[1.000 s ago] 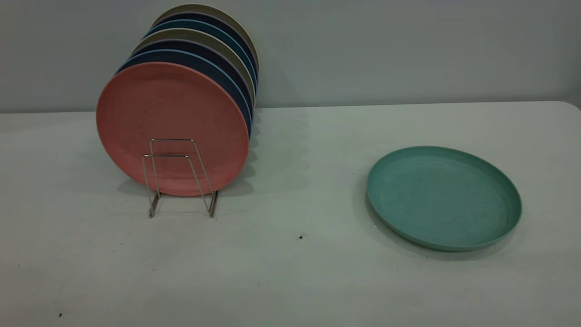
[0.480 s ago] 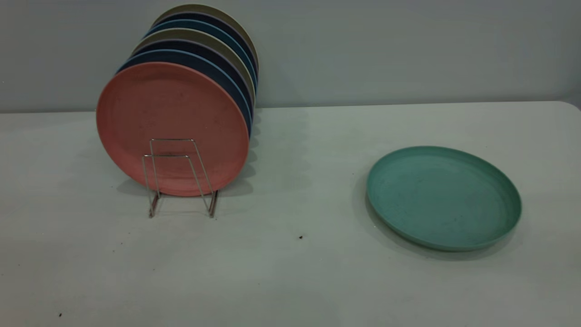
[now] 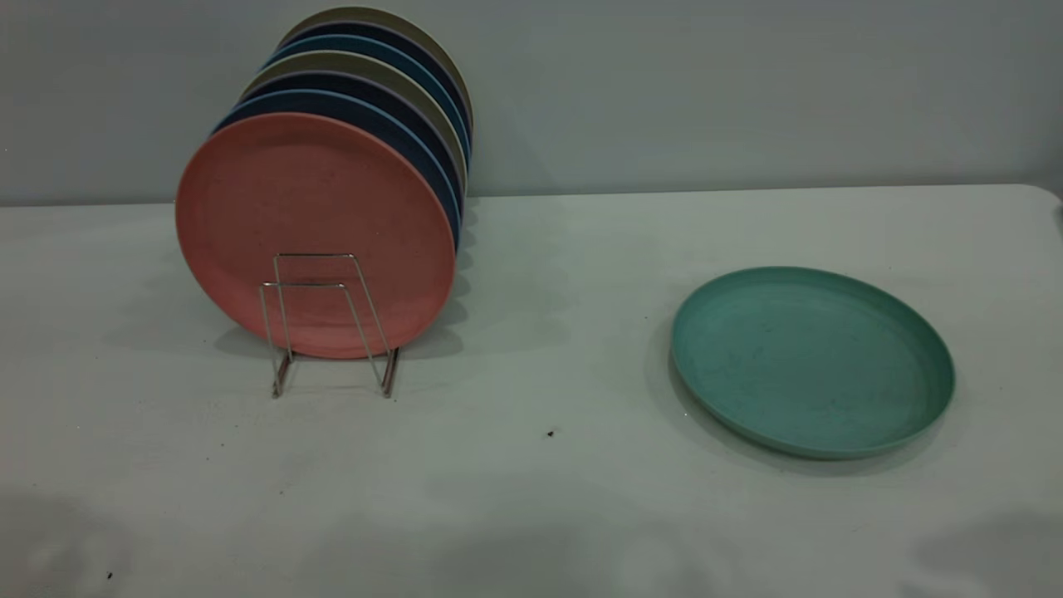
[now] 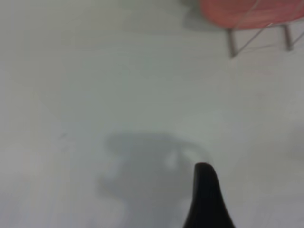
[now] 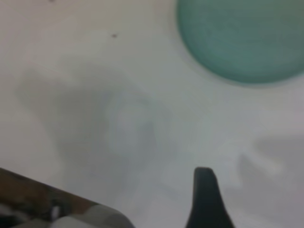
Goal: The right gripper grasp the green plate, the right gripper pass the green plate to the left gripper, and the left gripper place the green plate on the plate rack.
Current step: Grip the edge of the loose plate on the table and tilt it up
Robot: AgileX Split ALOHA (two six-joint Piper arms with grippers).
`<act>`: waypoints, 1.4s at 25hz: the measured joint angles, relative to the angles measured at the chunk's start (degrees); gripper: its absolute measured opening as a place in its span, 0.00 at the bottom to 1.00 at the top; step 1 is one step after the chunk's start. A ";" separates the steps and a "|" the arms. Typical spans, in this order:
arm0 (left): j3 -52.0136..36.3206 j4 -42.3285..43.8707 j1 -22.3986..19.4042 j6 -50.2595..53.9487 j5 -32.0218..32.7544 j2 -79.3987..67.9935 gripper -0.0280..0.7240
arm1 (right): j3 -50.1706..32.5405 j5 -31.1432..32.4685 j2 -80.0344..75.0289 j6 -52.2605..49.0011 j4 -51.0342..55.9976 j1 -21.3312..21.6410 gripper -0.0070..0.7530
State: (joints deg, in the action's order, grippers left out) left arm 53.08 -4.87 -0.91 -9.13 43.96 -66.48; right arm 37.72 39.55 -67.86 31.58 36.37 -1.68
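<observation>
- Two grippers show only in their own wrist views — one black fingertip each, above bare table [image 3: 531, 498].
- Left gripper [image 4: 205, 199]: jaw state cannot be told; plate rack [image 3: 330, 324] lies farther off.
- Right gripper [image 5: 205, 199]: jaw state cannot be told.
- Green plate [image 3: 812, 361]: flat on the table, well apart from the rack — untouched.

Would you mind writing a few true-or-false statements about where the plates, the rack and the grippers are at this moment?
1. The green plate lies flat on the table. True.
2. The green plate stands in the plate rack. False: it lies apart from it, to its right in the exterior view.
3. A salmon-pink plate is the frontmost plate in the rack. True.
4. The right gripper holds the green plate. False: nothing touches the plate.
5. The rack's front loops are bare. True.
</observation>
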 joint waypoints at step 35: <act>23.37 -30.99 26.91 -18.63 -13.07 -51.34 0.76 | 24.28 0.95 -65.01 30.81 37.97 17.44 0.70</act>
State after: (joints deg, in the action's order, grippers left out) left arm 76.45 -35.86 26.00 -27.75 30.89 -117.83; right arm 62.00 40.50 -132.87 62.39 74.34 15.76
